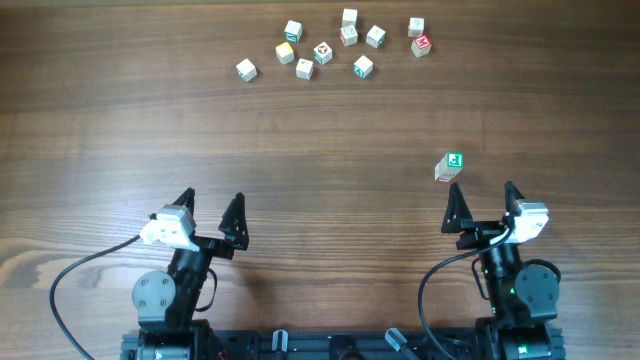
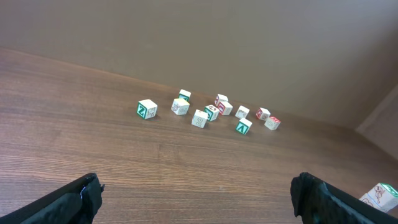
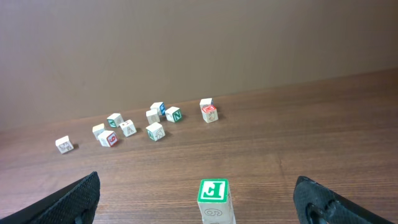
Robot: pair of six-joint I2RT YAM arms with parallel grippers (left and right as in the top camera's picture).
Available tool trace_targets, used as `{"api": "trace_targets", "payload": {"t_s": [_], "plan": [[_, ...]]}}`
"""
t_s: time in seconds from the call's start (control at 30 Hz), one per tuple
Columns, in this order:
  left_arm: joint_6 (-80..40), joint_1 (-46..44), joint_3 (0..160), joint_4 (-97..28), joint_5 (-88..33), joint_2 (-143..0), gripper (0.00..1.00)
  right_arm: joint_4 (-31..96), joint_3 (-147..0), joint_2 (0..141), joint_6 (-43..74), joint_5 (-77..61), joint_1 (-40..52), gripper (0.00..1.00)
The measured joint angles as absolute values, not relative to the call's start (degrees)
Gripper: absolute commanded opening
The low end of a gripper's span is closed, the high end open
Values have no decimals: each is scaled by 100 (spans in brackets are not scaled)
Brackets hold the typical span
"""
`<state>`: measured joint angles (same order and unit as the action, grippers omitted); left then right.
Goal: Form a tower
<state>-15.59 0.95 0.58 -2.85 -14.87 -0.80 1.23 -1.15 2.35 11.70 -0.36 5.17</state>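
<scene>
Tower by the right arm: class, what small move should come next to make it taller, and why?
Probably send the right pincer, open and empty, out toward the red-marked cube, steering to one side of the tower. The tower stands just ahead of that pincer, and the loose cubes all lie far across the table, with the red-marked one nearest.

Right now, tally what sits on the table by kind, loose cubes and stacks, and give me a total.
loose cubes: 11
tower: 1 (green-marked cube on top; the number of cubes in it cannot be told)
Total: 12
</scene>
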Motion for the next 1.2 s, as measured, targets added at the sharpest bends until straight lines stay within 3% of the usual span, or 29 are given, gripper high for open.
{"api": "trace_targets", "payload": {"t_s": [0.3, 0.37, 0.77, 1.2], "plan": [[-1531, 95, 60, -388, -399, -287, 100, 123, -115, 235, 1168, -36, 517, 100], [-1059, 95, 60, -392, -318, -357, 100, 123, -115, 235, 1168, -36, 517, 100], [-123, 95, 60, -390, -281, -360, 100, 123, -115, 235, 1170, -36, 517, 100], [19, 89, 60, -392, -281, -360, 100, 113, -115, 235, 1142, 178, 517, 100]]}}
